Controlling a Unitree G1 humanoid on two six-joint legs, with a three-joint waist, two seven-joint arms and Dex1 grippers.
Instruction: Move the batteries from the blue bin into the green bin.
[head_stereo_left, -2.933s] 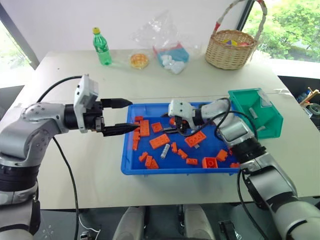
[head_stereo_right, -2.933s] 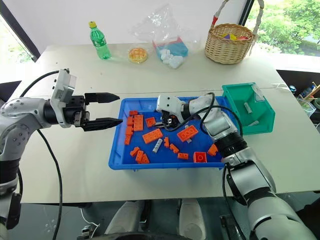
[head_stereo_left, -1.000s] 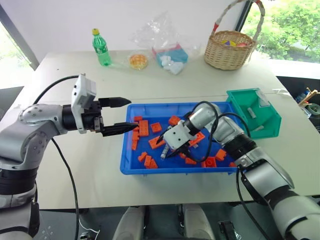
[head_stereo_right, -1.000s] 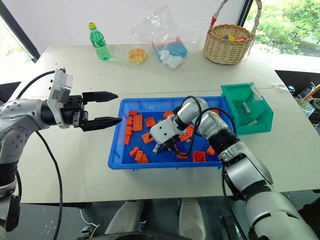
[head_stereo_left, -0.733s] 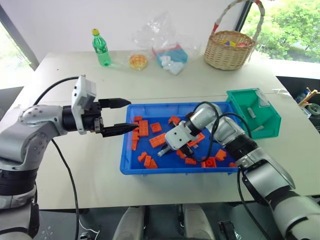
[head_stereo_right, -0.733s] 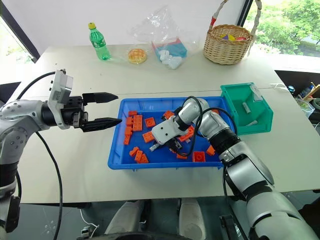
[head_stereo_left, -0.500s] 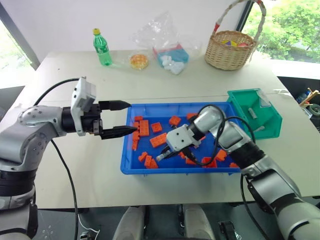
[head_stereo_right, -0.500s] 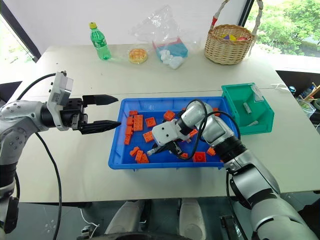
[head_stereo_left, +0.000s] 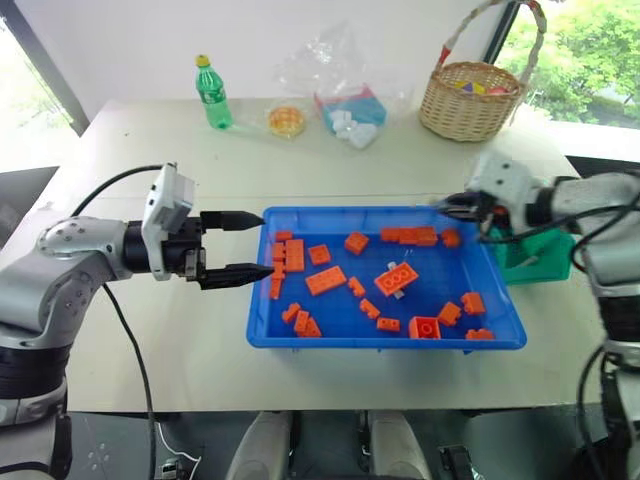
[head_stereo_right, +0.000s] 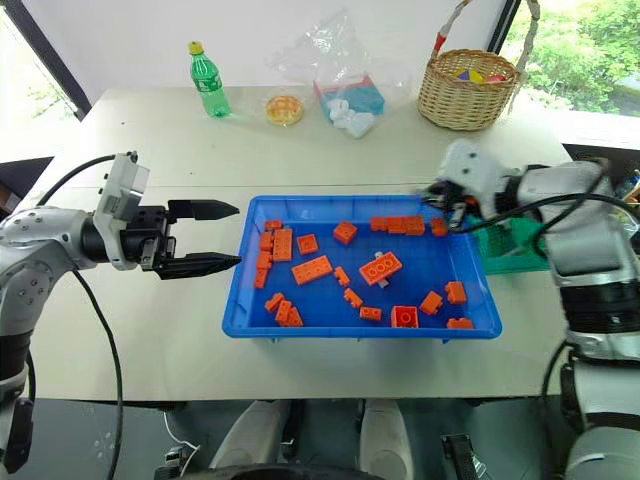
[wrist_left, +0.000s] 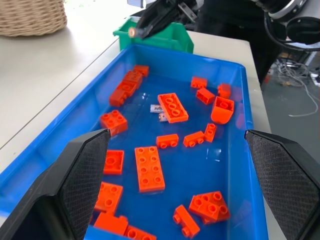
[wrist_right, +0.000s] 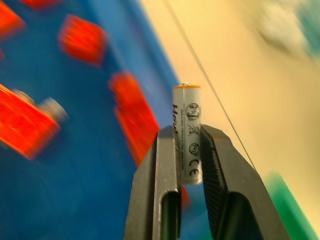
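1. A wicker basket (head_stereo_left: 480, 98) stands at the surface's (head_stereo_left: 400, 165) far right.
2. A green bottle (head_stereo_left: 211, 92), a small dish (head_stereo_left: 286, 121) and a clear plastic bag (head_stereo_left: 345, 95) line the far edge.
3. Orange toy bricks (head_stereo_left: 325, 281) lie scattered.

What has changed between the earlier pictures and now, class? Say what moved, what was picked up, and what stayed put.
The right hand closed on a battery among the bricks in the blue bin, lifted it out and swung right toward the green bin. That battery's place in the tray is bare now. The left hand remained open beside the tray; two batteries are left beside an orange brick.
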